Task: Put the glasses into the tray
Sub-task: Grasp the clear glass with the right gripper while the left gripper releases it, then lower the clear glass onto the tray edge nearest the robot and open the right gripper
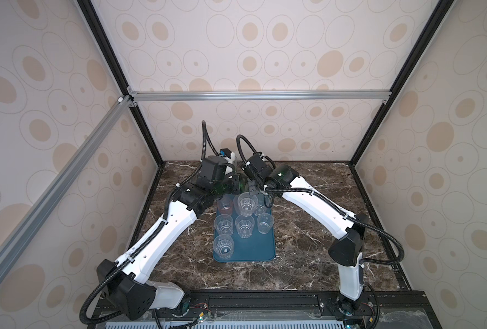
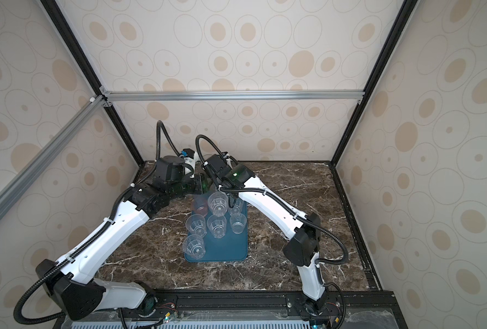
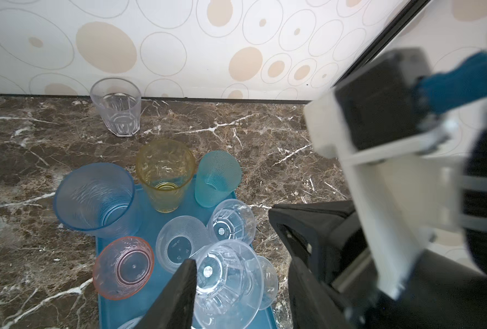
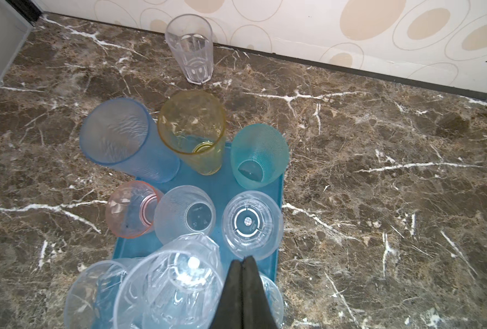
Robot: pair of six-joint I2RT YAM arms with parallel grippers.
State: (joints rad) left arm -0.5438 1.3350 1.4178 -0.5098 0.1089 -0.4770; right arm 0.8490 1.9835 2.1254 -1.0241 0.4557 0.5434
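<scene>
White shells, black joint housings on left arm and right arm; black corrugated conduit is tied along each (white zip ties). Green light at right arm's 11 o'clock end; right gripper black.

Upright clear and tinted glasses clustered on teal tray, one pale glass apart

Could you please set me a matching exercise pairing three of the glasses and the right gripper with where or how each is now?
Things:
1. pale grey glass
2. yellow glass
3. teal glass
4. right gripper

Places or states:
A. jaws shut
B. at a tray corner, beside the yellow glass
C. off the tray, near the back wall
D. between the blue glass and the teal glass

Pairs: 1-C, 2-D, 3-B, 4-A.
</scene>
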